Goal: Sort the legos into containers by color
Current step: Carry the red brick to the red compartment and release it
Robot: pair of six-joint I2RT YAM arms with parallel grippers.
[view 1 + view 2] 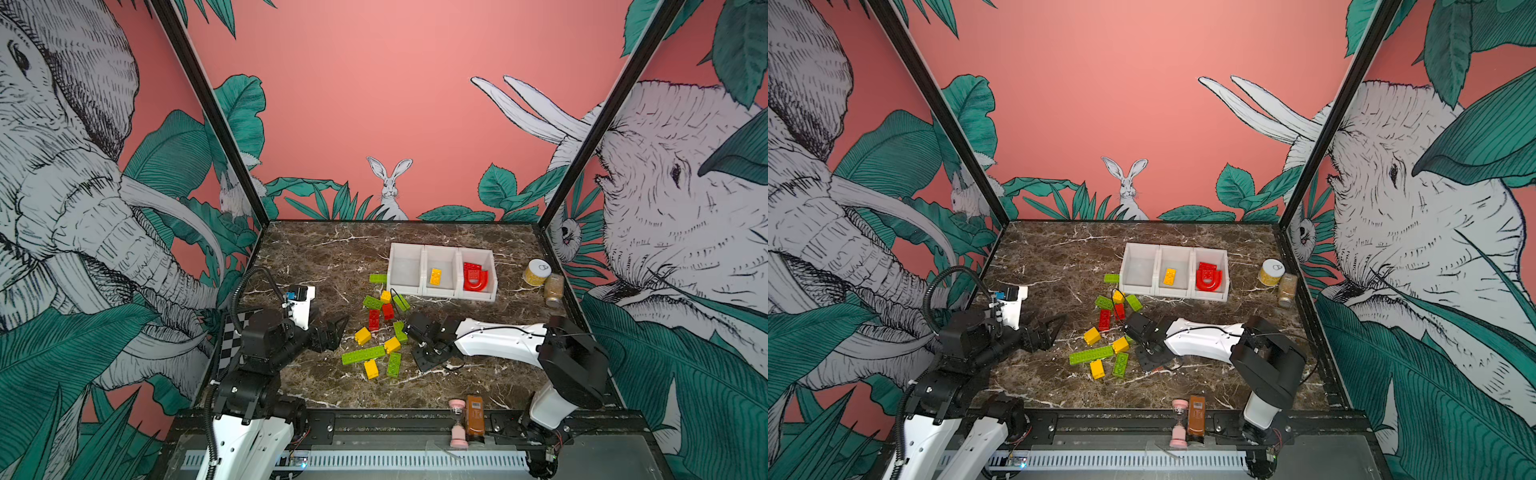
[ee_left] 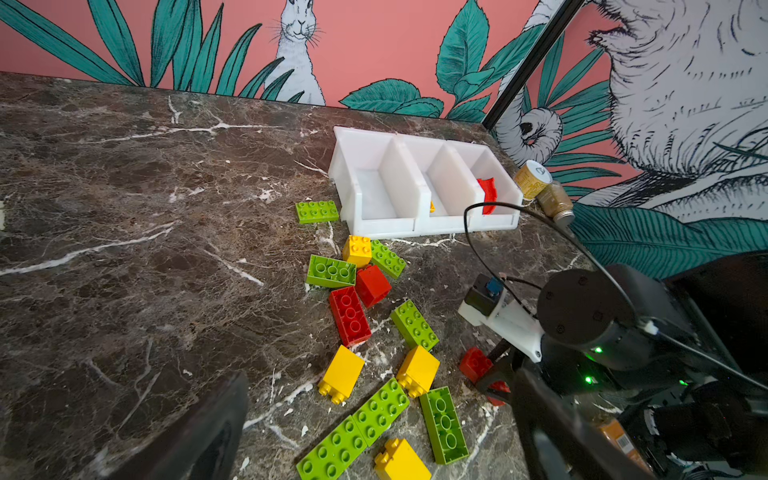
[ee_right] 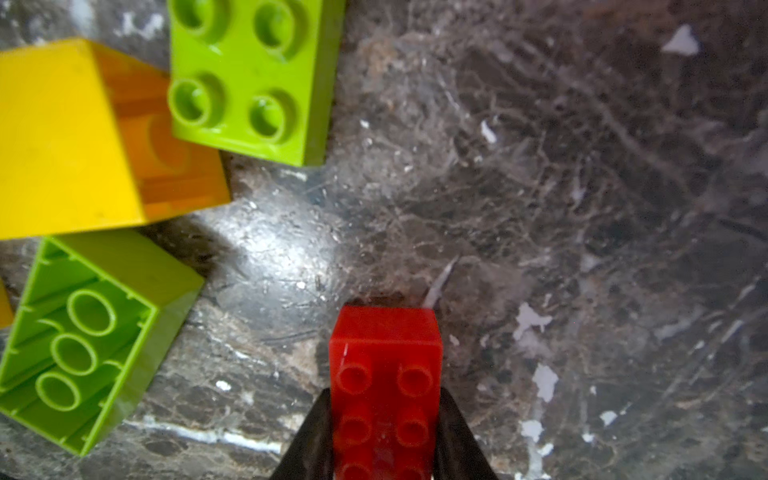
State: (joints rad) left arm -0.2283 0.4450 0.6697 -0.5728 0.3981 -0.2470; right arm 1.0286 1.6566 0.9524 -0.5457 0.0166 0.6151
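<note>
Several lime green, yellow and red legos [image 1: 374, 328] lie scattered on the marble table in front of the containers [image 1: 442, 293], three joined white bins. The left bin is empty. The middle bin holds a yellow brick [image 1: 435, 276], and the right one holds a red arch piece [image 1: 474, 279] with a red brick. My right gripper [image 3: 385, 399] points down at the right edge of the pile and is shut on a red brick [image 3: 385, 353], which shows in the left wrist view [image 2: 476, 363] too. My left gripper [image 1: 336, 328] hovers open left of the pile, holding nothing.
A yellowish white-lidded jar [image 1: 537, 272] and a small jar [image 1: 554, 289] stand right of the bins by the side wall. A pink hourglass [image 1: 458, 424] and a brown bottle [image 1: 475, 417] stand at the front edge. One green brick [image 1: 377, 278] lies against the left bin.
</note>
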